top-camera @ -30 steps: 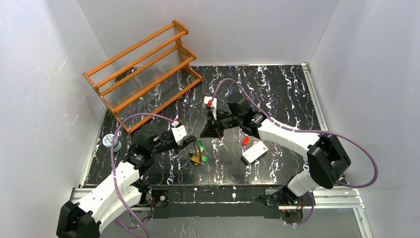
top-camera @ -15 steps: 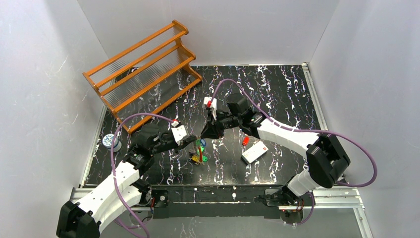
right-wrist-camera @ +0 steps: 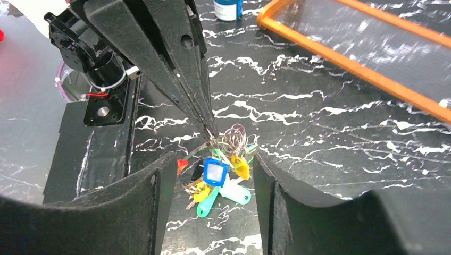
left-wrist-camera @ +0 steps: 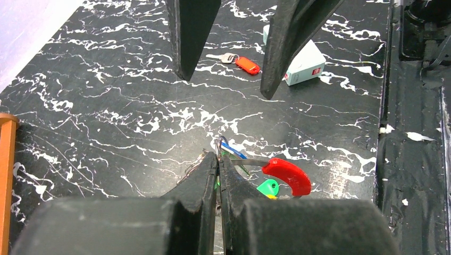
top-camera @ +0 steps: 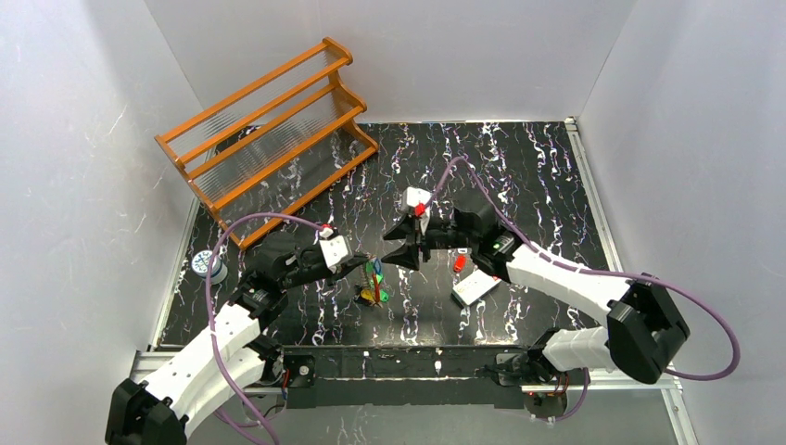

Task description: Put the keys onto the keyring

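backing right gripper (top-camera: 405, 246) away rightward from the keys (right-wrist-camera: 220, 178) since a second ago and spreading it open, gripping nothing. keeping left gripper (left-wrist-camera: 218, 159) clamped shut on the keyring (right-wrist-camera: 236, 139), dangling those keys under it near the middle of the table (top-camera: 519, 167). leaving one loose red key (top-camera: 459, 263) lying further right, just beside the white card (top-camera: 475, 283).

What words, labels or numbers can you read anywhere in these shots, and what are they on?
No text can be read in any view.
The white box: a small red mark, too small to read.
The blue key tag: its pale label window looks blank.
The blue round container: any label is too blurred to read.
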### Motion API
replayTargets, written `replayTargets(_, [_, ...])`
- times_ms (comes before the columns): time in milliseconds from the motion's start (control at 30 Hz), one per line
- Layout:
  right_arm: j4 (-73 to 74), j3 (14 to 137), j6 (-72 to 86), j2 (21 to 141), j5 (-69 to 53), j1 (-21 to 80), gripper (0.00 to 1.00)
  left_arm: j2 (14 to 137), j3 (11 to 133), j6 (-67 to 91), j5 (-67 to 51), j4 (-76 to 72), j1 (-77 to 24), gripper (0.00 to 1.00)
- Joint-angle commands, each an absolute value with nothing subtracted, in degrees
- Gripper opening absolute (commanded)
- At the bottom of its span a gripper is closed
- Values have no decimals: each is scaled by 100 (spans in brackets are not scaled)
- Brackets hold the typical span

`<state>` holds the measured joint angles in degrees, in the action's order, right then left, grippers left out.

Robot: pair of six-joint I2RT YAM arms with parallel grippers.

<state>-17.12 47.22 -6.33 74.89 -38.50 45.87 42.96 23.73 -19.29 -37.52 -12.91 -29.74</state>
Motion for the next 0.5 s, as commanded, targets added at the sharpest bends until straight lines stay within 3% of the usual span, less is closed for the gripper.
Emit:
replayTargets(0, [-3034, 4300, -494, 7109, -3822, 4588, 67, 4130, 2426, -1947, -4116, -1647, -2988, 0])
replayTargets(267, [-3497, 3782, -1604, 6976, -4703, 4588, 71, 4052, 2348, -1960, -4796, -2003, -2988, 0])
replayTargets(467, [-4287, 3667, -1199, 7173, -4877, 4585, 63, 4060, 2338, -1887, -5027, -2128, -2988, 0])
